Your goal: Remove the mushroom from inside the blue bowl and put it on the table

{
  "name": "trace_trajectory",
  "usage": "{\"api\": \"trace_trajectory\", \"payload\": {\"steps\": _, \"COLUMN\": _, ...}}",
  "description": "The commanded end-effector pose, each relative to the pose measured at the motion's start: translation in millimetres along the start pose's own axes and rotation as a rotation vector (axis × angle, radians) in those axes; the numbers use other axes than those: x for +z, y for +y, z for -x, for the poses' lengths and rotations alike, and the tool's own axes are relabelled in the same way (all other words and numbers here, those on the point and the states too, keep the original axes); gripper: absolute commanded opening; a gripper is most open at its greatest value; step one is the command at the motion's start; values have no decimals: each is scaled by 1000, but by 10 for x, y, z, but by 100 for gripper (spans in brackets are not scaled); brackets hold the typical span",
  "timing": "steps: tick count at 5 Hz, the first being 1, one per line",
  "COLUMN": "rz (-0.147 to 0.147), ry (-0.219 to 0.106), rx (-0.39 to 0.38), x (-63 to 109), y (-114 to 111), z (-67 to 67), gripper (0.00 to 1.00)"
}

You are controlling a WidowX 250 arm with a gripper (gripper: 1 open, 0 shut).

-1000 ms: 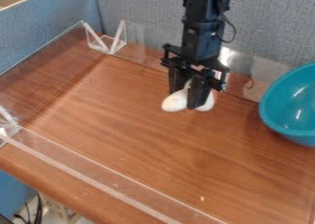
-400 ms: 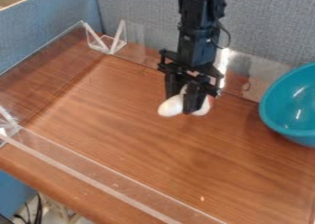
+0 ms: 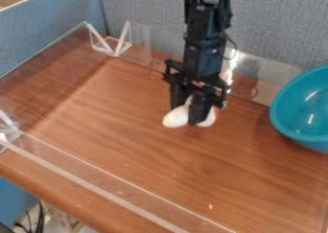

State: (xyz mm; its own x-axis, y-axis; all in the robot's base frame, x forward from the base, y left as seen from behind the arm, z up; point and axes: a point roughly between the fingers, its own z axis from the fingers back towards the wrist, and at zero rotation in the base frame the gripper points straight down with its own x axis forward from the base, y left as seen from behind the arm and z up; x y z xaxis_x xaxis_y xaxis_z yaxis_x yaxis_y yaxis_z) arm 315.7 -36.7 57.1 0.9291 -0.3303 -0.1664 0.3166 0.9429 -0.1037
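The table, a reddish-brown wood-grain top with low clear acrylic walls along its edges, fills most of the view, backed by a grey-blue fabric partition. The blue bowl, a large round teal vessel, sits upright on the table's right side, its open mouth facing up and part of it cut off by the picture edge. Left of the bowl and well apart from it, the black robot arm comes straight down over the table's far middle. Its gripper points downward with its dark fingers closed tight on the mushroom, a small cream-white toy. The mushroom is outside the bowl, at or just above the wood; whether it touches cannot be told.
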Motion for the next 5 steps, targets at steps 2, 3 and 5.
{"api": "trace_trajectory", "payload": {"steps": 2, "rz": -12, "ry": -30, "rx": 15, "x": 71, "y": 80, "z": 31, "gripper": 0}}
{"api": "trace_trajectory", "payload": {"steps": 3, "rz": -11, "ry": -31, "rx": 20, "x": 81, "y": 93, "z": 62, "gripper": 0}}
{"api": "trace_trajectory", "payload": {"steps": 5, "rz": -12, "ry": -42, "rx": 26, "x": 138, "y": 107, "z": 126, "gripper": 0}}
